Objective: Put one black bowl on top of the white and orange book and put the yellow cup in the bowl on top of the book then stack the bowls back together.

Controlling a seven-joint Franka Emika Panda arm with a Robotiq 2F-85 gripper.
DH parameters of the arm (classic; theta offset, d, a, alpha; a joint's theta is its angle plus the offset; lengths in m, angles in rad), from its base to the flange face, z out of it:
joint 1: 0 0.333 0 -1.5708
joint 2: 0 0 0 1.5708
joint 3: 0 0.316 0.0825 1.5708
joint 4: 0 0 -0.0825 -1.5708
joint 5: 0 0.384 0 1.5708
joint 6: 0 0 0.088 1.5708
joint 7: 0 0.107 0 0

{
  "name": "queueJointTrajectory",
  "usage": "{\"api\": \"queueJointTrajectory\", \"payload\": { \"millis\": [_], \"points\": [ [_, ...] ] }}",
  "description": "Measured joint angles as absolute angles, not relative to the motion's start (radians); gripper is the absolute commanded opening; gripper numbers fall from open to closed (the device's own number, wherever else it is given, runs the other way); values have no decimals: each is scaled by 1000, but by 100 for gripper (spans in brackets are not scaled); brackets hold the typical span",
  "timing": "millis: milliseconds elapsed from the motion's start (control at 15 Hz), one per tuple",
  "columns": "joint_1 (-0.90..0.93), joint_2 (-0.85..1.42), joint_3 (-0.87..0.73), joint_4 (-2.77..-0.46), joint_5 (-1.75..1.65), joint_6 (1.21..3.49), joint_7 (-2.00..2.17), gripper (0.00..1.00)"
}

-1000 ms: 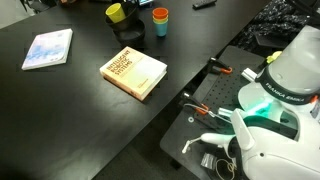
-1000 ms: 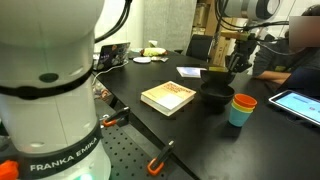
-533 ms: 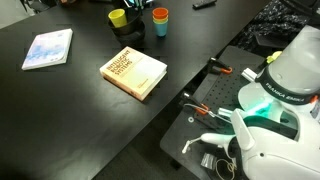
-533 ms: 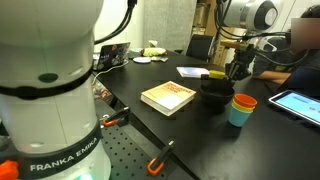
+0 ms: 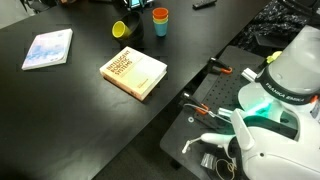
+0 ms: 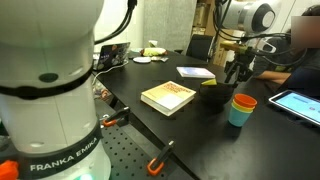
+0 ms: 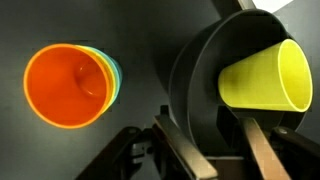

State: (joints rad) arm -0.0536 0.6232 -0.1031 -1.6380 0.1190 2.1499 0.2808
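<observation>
The yellow cup (image 7: 262, 75) is lying on its side inside the black bowl (image 7: 195, 60) toward the table's (image 5: 60, 110) far edge, just beyond the claw (image 7: 207, 128), which is hanging half open and gripping nothing. An orange cup (image 7: 66, 86) is sitting in a teal cup (image 7: 115, 72) just beside the bowl, and the book (image 5: 134, 72) is lying well apart, nearer the edge by the robot's base.
</observation>
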Motion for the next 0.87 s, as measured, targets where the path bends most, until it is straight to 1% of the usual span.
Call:
{"api": "queueJointTrajectory", "payload": {
  "millis": [133,400,867],
  "points": [
    [-49,614,-103,-1636,108,2152,281,100],
    [-27,565,-104,-1640,64,2116,283,100],
    [-1,424,-105,-1713,-14,1974,286,100]
  ]
}}
